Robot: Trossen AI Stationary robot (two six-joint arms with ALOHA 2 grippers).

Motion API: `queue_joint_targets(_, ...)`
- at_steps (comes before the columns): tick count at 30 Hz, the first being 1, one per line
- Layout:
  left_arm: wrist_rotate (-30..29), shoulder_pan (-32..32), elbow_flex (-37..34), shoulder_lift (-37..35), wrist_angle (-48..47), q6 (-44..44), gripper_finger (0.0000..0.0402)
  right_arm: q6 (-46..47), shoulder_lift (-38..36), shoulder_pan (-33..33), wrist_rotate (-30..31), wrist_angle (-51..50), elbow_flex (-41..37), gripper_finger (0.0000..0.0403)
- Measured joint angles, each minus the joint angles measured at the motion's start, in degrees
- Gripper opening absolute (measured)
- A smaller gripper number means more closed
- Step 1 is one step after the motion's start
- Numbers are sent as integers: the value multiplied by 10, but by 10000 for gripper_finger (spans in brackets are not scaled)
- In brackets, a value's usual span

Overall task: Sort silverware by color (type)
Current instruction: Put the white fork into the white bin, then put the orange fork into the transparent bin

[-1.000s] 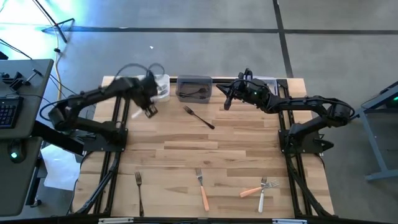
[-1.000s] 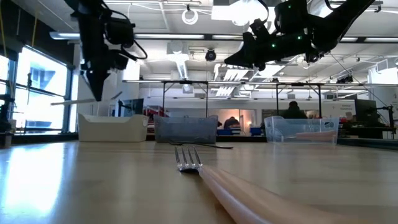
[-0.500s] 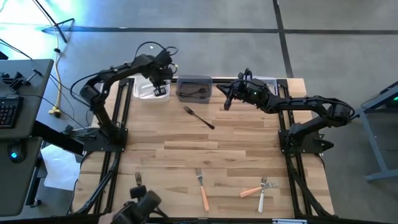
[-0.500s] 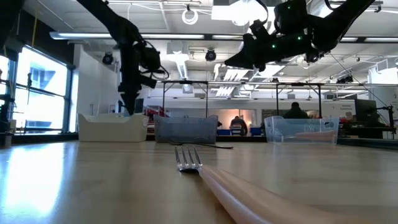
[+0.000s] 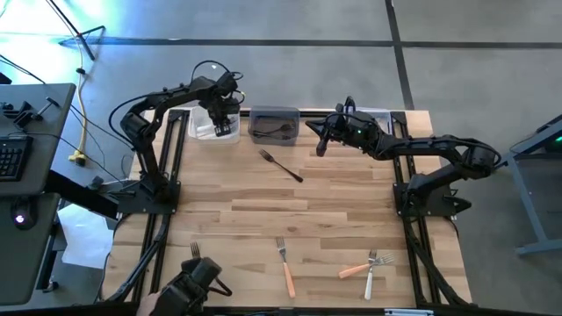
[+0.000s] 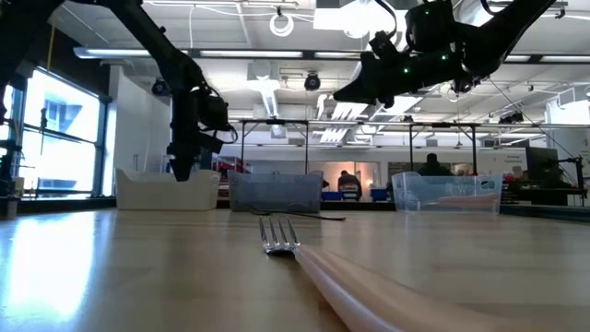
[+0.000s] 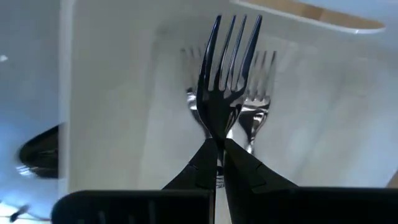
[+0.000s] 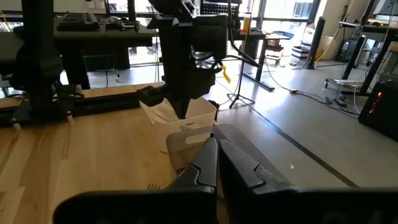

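On my left, the left gripper (image 7: 217,144) hangs over the white bin (image 5: 204,129) at the desk's far edge, its jaws pinched tight on the neck of a white-handled fork (image 7: 225,74), tines pointing away from the wrist. Two silvery-headed forks (image 7: 255,99) already lie on the bin floor beneath it. Stiff, light and slick, a fork like this can swivel in a narrow pinch, so I would keep my hold on the neck, just behind the tines.

Next along sits the dark bin (image 5: 274,123) with dark cutlery in it, and just in front lies a loose black fork (image 5: 280,164), flat and diagonal on the wood (image 5: 351,197). It sits low, so I judge the handle's middle the best place to take it.

Further right, the right gripper (image 5: 321,145) hovers near the clear bin (image 6: 447,192), jaws closed on nothing.

Along the near edge: another dark fork (image 5: 197,263), partly behind a black device, an orange-handled fork (image 5: 285,266), then an orange and a white fork crossed (image 5: 369,263).
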Motion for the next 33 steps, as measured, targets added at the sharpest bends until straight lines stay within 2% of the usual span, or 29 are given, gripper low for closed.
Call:
queue_joint_targets(7,3,9,-40,0,40,-4,5,5,0,0,0,-5,0,0)
queue_joint_targets(20,-19,10,-55,-11,61,-32,76,42,-3,0,0,-17,0,0)
queue_joint_targets(23,-33,7,-55,-32,57,-45,98,55,-25,5,3,-100,16,0)
queue_joint_targets(29,-33,-3,-55,-107,45,-92,123,71,-77,68,77,-359,80,0)
queue_joint_targets(33,23,-31,-74,-183,71,-142,112,139,-95,144,132,-520,121,0)
